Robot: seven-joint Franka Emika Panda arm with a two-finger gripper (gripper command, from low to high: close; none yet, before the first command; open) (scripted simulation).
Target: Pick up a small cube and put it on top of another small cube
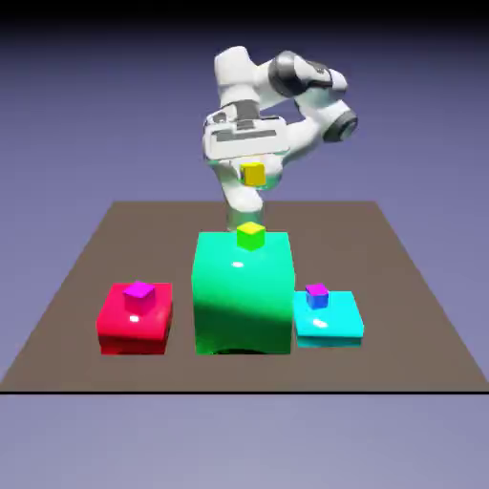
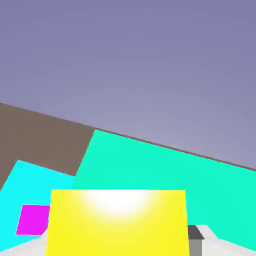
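Orange cube [image 1: 253, 174] is up in the air, pinched in the hand [image 1: 252, 178], clear of every block. In the hand view it fills the lower middle as a broad yellow face [image 2: 117, 222], glare along its top edge; a grey finger pad [image 2: 195, 239] shows hard against its right side. Other pad hidden behind the cube. Hand pressed shut on the cube.

Lime cube [image 1: 250, 236], yellow top, sits on the green block [image 1: 244, 296], near that block's far edge and about centred across it.

Key relation: in the exterior view the orange cube hangs almost straight above the lime cube, with a clear gap of air between, not touching. Any sideways offset looks slight, perhaps a hair toward the exterior view's right. How far it sits fore or aft of the lime cube cannot be told from this angle. The hand view does not show the lime cube at all; only green block top [image 2: 165, 170], a cyan block [image 2: 35, 187] with its magenta-topped cube [image 2: 32, 220], and counter [image 2: 40, 135].

Judgement: carry stage, nearly over target. Next move wants a small alignment, then a straight drop. Hand appears tilted, so the cube's faces may need squaring before release.

Red block [image 1: 135, 320] off to the exterior view's left plays no part.
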